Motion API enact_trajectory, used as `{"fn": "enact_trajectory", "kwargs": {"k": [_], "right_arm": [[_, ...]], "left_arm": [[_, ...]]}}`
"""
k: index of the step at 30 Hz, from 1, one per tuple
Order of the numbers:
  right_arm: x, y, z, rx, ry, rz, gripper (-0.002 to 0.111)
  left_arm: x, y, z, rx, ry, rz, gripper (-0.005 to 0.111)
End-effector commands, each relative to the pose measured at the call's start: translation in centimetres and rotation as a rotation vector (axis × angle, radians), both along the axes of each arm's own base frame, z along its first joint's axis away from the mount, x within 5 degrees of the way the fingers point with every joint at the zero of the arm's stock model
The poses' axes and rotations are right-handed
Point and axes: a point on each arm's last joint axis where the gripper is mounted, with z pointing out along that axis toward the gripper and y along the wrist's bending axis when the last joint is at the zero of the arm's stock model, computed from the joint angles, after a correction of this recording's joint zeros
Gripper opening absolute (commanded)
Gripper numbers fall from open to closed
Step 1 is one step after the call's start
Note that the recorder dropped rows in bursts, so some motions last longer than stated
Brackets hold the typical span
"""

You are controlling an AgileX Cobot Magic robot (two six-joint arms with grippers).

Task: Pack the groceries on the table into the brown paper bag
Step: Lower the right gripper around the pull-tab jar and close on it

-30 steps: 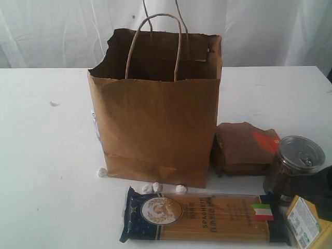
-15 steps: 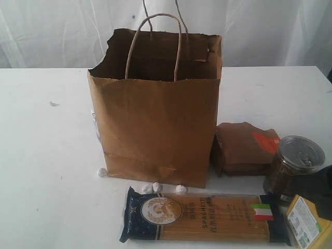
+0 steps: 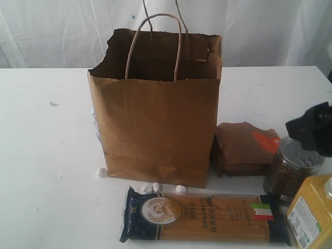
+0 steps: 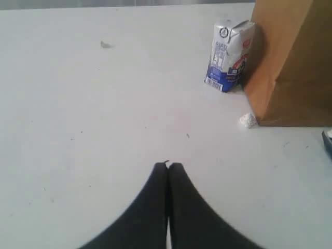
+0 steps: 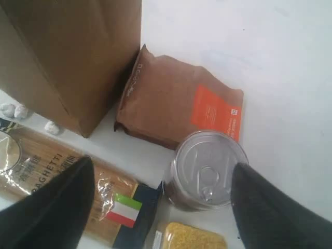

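The brown paper bag (image 3: 155,119) stands open on the table (image 3: 46,155). Along its front lies the blue-ended spaghetti pack (image 3: 202,213). To its right sit the orange-labelled brown pouch (image 3: 244,148), the silver-lidded jar (image 3: 290,174) and the bottle of yellow grains (image 3: 311,212). My right gripper (image 3: 314,127) hovers open above the jar (image 5: 210,166), holding nothing. In the right wrist view its gripper (image 5: 163,165) frames the jar, the pouch (image 5: 176,101) and the spaghetti (image 5: 52,171). My left gripper (image 4: 168,165) is shut and empty over bare table, left of the bag (image 4: 290,62).
A small blue-and-white carton (image 4: 228,54) stands against the bag's left side. Tiny white pebble-like bits (image 3: 155,187) lie at the bag's front foot, one (image 4: 248,120) at its corner. A white curtain hangs behind the table.
My right gripper has risen from low over the bottle of yellow grains to above the silver-lidded jar, uncovering the bottle. Nothing else has moved.
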Motion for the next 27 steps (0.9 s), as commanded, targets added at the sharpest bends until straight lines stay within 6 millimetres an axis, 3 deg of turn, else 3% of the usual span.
{"fn": "enact_trajectory", "kwargs": {"k": [1, 7, 16, 20, 27], "right_arm": [[3.2, 0.9, 0.5, -0.079, 0.125, 0.006, 0.068], [6.5, 1.7, -0.6, -0.201, 0.251, 0.051, 0.078], [9.3, 1.5, -3.8, -0.376, 0.325, 0.049, 0.078], [10.4, 1.2, -5.2, -0.379, 0.368, 0.034, 0.078], [10.9, 0.1, -5.4, -0.324, 0.369, 0.019, 0.078]], "left_arm": [[0.0, 0.1, -0.2, 0.013, 0.014, 0.007, 0.000], [0.0, 0.1, -0.2, 0.013, 0.014, 0.007, 0.000], [-0.1, -0.1, -0.3, -0.046, 0.034, 0.003, 0.000], [-0.1, -0.1, -0.3, -0.046, 0.034, 0.003, 0.000], [-0.1, -0.1, -0.3, -0.051, 0.035, 0.001, 0.000]]}}
